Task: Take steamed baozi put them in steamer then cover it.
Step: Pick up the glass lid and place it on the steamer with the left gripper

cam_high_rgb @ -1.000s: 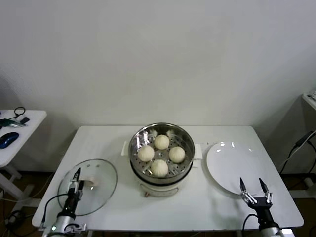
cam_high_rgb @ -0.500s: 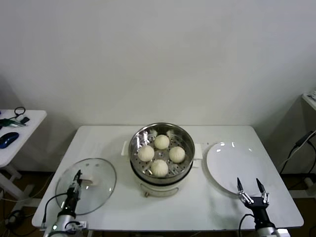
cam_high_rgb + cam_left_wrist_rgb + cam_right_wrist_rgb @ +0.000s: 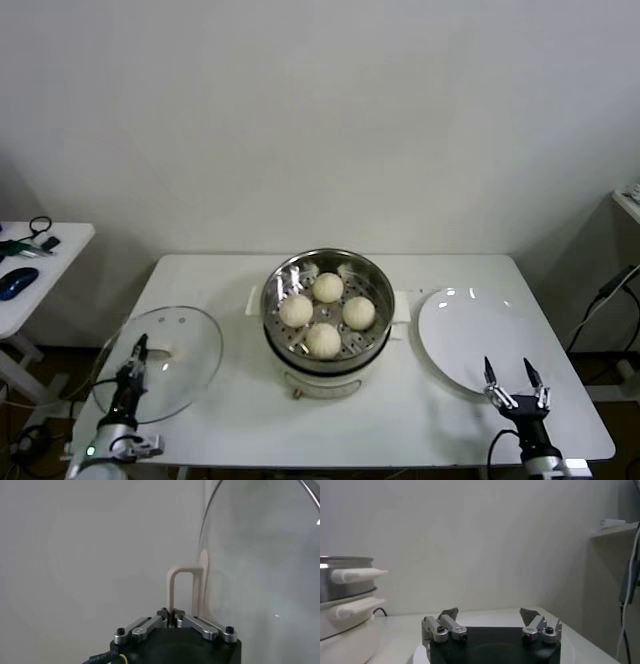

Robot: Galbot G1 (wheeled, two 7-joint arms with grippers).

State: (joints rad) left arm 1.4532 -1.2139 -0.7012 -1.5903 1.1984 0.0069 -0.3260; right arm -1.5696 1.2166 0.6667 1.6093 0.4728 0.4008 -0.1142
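Left tool (image 3: 131, 362): I had it pinching the cover (image 3: 160, 362) by its beige handle (image 3: 180, 592), lower left of frame.
Right tool (image 3: 516, 385): spread wide, lower right, beside the white plate (image 3: 470, 335).
Steamed baozi (image 3: 326, 312): four sat in the steamer (image 3: 325, 325), mid-worktop (image 3: 400, 410), uncovered.

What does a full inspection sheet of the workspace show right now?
Surface: white table, holding everything listed.
Job's things: four cream-white round baozi inside the shiny steel steamer basket; transparent glass lid tilted, off the steamer, at the table's left edge.
Clutter: flat round white plate, bare.
Grippers: left gripper shut on the lid's beige handle; right gripper open, idle by the plate.
Cables: black cable at right.
Surroundings: white wall; side table at left with small items.
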